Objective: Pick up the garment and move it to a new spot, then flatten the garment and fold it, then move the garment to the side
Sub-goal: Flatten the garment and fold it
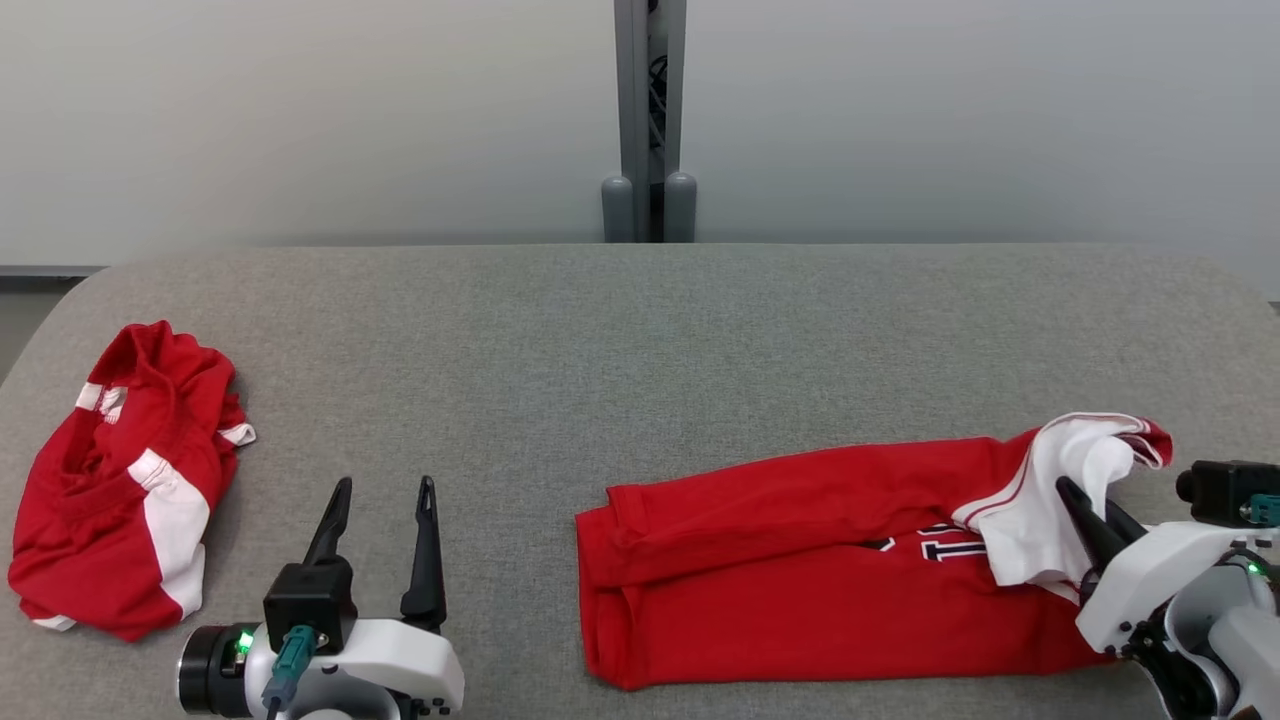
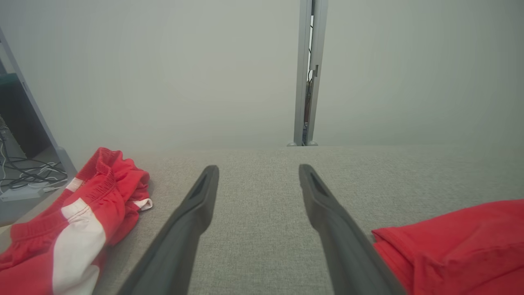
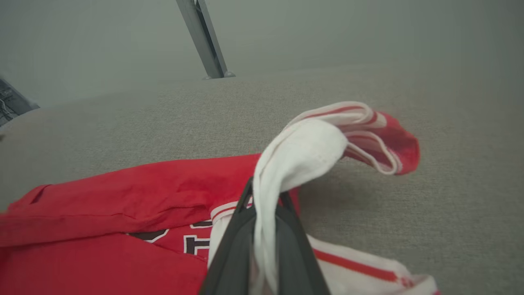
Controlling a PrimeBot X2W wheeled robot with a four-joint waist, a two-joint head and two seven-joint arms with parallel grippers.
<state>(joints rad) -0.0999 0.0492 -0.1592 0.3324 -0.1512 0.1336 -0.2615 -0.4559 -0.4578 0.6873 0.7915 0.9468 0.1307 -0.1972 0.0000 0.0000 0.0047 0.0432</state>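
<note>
left end effector [image 2: 258,170] spread wide | over table [image 2: 262,233] | folded garment [image 2: 458,241] near

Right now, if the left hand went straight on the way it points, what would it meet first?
Nothing close: the left hand points over bare grey table, between the crumpled garment and the red shirt. First would probably be the far wall; depth is unclear.

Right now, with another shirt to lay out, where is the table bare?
Bare: the far table behind both garments, and the middle between the crumpled garment and the red shirt, beyond the left fingers. Crowded: near right, where the right fingers pinch its white sleeve.
</note>
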